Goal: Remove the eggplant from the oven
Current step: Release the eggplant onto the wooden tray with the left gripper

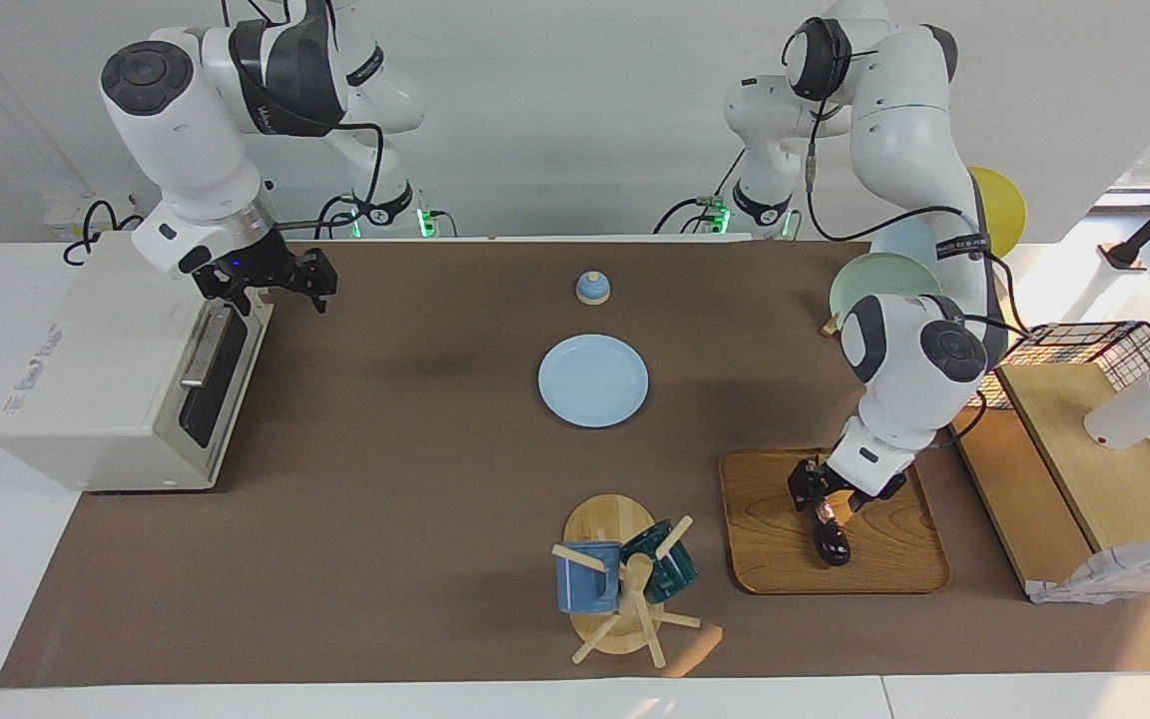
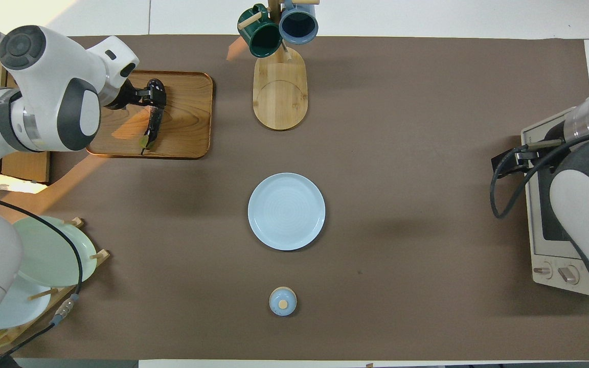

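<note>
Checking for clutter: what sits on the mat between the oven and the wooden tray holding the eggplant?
Between the oven and the wooden tray with the eggplant, the overhead view shows only the blue plate and the mug rack with its two mugs; the rest is bare mat.

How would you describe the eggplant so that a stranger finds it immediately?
Look at the wooden tray toward the left arm's end of the table, beside the mug rack. The eggplant lies on it under the left gripper. It is slim, glossy and almost black, the tray's only item.

White jointed arms (image 1: 909,150) with dark grey caps and black cables.
</note>
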You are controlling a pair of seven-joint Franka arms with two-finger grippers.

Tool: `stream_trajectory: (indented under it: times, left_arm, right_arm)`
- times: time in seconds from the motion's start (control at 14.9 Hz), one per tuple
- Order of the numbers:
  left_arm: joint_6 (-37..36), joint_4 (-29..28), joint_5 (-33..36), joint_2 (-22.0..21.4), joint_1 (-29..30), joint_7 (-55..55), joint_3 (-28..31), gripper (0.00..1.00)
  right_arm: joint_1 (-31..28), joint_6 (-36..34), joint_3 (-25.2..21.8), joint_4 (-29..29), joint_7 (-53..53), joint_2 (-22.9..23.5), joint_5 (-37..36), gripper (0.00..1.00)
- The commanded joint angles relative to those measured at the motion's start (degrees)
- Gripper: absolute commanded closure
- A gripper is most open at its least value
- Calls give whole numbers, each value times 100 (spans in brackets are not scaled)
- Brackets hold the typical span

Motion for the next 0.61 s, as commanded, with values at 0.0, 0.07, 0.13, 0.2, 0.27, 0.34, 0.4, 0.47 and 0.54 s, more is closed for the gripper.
stream_trajectory:
  times: [0.0, 0.07, 0.13, 0.2, 0.27, 0.34, 0.4, 0.47, 0.54]
  left_arm:
    - [-601, -111, 80, -611, 76, -27, -35, 0]
    - [-742, -102, 80, -760, 85, -53, -35, 0]
    - [-874, -110, 80, -927, 94, -106, -18, 0]
    - [-1067, -111, 89, -1085, 120, -124, 0, 0]
    - [-1243, -102, 98, -1235, 129, -133, 0, 0]
    - [-1428, -110, 106, -1419, 137, -133, 0, 0]
    - [-1664, -111, 107, -1612, 190, -133, 0, 0]
    - [-1867, -119, 107, -1754, 190, -133, 0, 0]
    - [-2086, -224, 107, -1955, 190, -133, 0, 0]
  right_arm:
    - [-61, -24, 23, -18, 97, -137, 123, 0]
    - [-70, -16, 14, -1, 81, -147, 123, 0]
    - [-70, -24, 14, -1, 80, -181, 123, 0]
    - [-79, -16, 14, -1, 72, -217, 123, 0]
    - [-79, 2, 14, 17, 80, -217, 140, 0]
    - [-70, 2, 14, 60, 80, -208, 166, 0]
    - [-70, 2, 14, 52, 80, -217, 175, 0]
    - [-70, -15, 5, 43, 80, -217, 175, 0]
    - [-96, -42, -12, 61, 80, -217, 175, 0]
